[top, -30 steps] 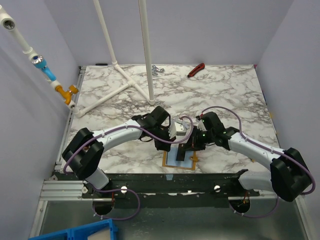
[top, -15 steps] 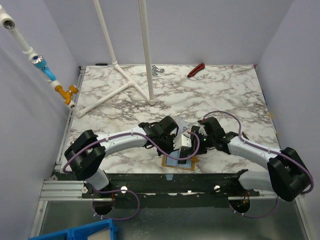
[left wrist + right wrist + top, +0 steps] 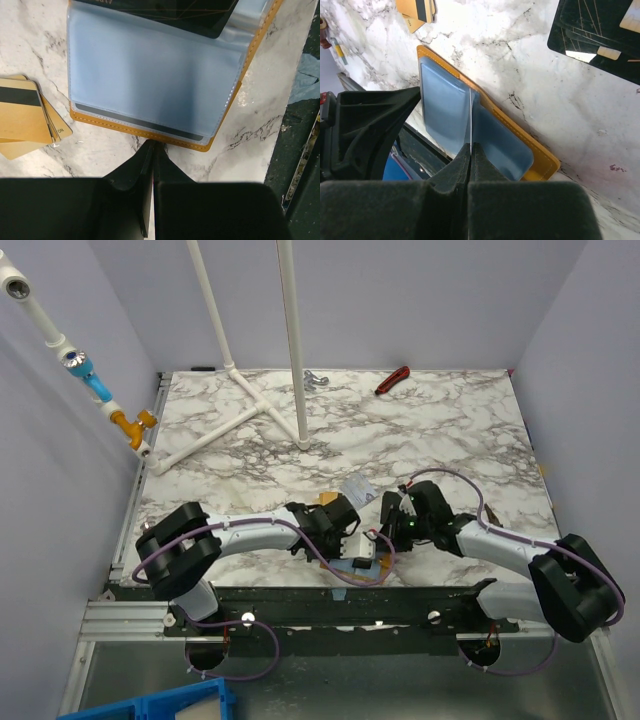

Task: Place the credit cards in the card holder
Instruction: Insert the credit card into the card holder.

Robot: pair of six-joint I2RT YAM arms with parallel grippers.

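The card holder [image 3: 150,75], tan leather with clear blue-tinted sleeves, lies open at the table's near edge [image 3: 362,566]. A card with a dark stripe shows inside its lower sleeve. My left gripper [image 3: 152,145] is shut with nothing between its fingers, its tips touching the holder's tan edge. My right gripper [image 3: 470,146] is shut on a thin clear sleeve leaf [image 3: 470,117] that stands edge-on over the holder [image 3: 540,160]. Gold-tan credit cards [image 3: 22,117] with a dark stripe lie stacked on the marble beside the holder [image 3: 415,7]. A pale grey-blue card [image 3: 355,487] lies behind both grippers.
A white pipe stand [image 3: 295,340] rises at the back left. A red-handled tool [image 3: 393,379] and a small metal piece [image 3: 318,378] lie at the far edge. Black cards or sheets [image 3: 600,35] lie to the right of the holder. The black frame rail [image 3: 330,605] runs just below it.
Both grippers have come down and toward the near edge onto the holder. The left arm's move uncovered the pale grey-blue card behind it.
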